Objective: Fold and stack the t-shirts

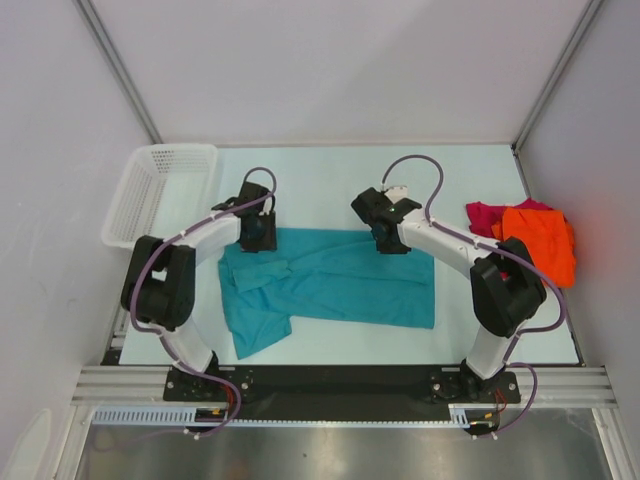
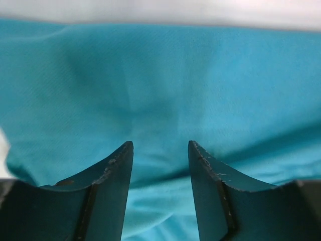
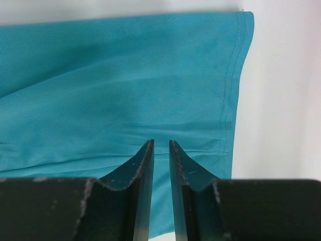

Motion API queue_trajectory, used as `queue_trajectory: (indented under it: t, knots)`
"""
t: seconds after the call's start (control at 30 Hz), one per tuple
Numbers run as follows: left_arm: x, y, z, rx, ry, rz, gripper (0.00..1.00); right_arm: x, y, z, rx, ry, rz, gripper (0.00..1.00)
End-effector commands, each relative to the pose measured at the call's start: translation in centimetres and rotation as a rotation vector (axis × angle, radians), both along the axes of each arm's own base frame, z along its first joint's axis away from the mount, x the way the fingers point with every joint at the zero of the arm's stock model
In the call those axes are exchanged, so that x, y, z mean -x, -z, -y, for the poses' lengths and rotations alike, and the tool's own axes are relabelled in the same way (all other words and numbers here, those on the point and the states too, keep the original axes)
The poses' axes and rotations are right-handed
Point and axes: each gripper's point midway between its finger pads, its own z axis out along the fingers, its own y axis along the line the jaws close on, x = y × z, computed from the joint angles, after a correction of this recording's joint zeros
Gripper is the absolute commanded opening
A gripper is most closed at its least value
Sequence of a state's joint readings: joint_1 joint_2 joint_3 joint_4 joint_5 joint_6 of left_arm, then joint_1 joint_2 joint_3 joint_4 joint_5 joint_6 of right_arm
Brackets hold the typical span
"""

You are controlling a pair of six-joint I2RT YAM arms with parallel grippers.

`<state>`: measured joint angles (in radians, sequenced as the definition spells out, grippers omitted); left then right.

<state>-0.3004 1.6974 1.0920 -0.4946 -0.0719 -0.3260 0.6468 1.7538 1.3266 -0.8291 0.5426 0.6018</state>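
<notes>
Table: pale work surface carrying all three shirts and the basket.
Teal-blue t-shirt: lies mid-table between the two arms, spread sideways and mostly flat. One sleeve juts toward the near left, and some cloth is rumpled by the left end. The far side is already folded over toward the near side.
White mesh basket: sits at the far left corner, apart from the teal-blue t-shirt. No cloth shows inside it.
Orange t-shirt: crumpled at the right edge of the table, unfolded.
Magenta t-shirt: bunched just behind and partly under the orange t-shirt, touching it.
Left gripper: down at the far left edge of the teal cloth. Its jaws stand apart with cloth showing between them, and nothing is gripped.
Right gripper: at the far edge toward the hem end. Its jaws are drawn to a thin slit above the cloth, and nothing is pinched.
Step in hand: likely moving on to straighten the sleeve of the first shirt after its first fold.
Next move calls for: the left jaws going to the folded-over sleeve at the left end, then tidying it so the cloth does not skew.
</notes>
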Motion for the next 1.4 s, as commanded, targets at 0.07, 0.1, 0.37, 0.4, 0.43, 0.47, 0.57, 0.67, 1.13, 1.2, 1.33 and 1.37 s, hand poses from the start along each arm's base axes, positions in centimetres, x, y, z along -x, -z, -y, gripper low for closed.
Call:
queue_trajectory:
  t: [0.07, 0.1, 0.37, 0.4, 0.43, 0.47, 0.57, 0.67, 1.13, 1.2, 1.33, 1.37]
  knots:
    - [-2.1, -1.1, 2.1, 0.084, -0.013, 0.068, 0.52, -0.3, -2.1, 0.2, 0.003, -0.006, 0.055, 0.24]
    - [-1.9, -1.4, 2.1, 0.088, -0.010, 0.075, 0.52, -0.2, -2.1, 0.3, 0.004, -0.005, 0.056, 0.24]
    - [2.1, -0.4, 2.8, 0.113, 0.017, 0.045, 0.52, 0.3, -2.0, 0.3, -0.014, -0.003, 0.051, 0.24]
    - [2.4, -0.3, 2.9, 0.114, 0.019, 0.044, 0.52, 0.4, -2.0, 0.4, -0.015, -0.003, 0.053, 0.24]
    - [2.5, -0.1, 3.1, 0.119, 0.018, 0.045, 0.52, 0.5, -2.0, 0.4, -0.015, -0.002, 0.052, 0.24]
    - [3.1, 0.5, 3.4, 0.116, 0.027, 0.032, 0.52, 0.7, -2.2, 0.5, -0.016, -0.002, 0.054, 0.24]
    - [4.1, 1.3, 4.1, 0.115, 0.049, 0.016, 0.51, 1.1, -2.4, 1.0, -0.010, 0.005, 0.057, 0.23]
    - [5.2, 1.7, 5.0, 0.114, 0.075, 0.001, 0.50, 1.4, -2.5, 1.3, -0.008, 0.007, 0.060, 0.24]
    - [10.3, -0.2, 4.2, 0.082, 0.098, 0.049, 0.49, 1.7, -1.9, 1.2, -0.011, 0.009, 0.050, 0.23]
    - [11.0, 0.1, 3.8, 0.078, 0.096, 0.043, 0.49, 1.8, -1.8, 0.9, -0.014, 0.003, 0.048, 0.23]
    - [12.4, 0.1, 3.9, 0.116, 0.101, 0.036, 0.49, 1.9, -1.5, 0.4, -0.012, -0.004, 0.039, 0.23]
    - [12.7, 0.1, 3.9, 0.120, 0.102, 0.036, 0.49, 1.9, -1.4, 0.3, -0.013, -0.005, 0.038, 0.23]
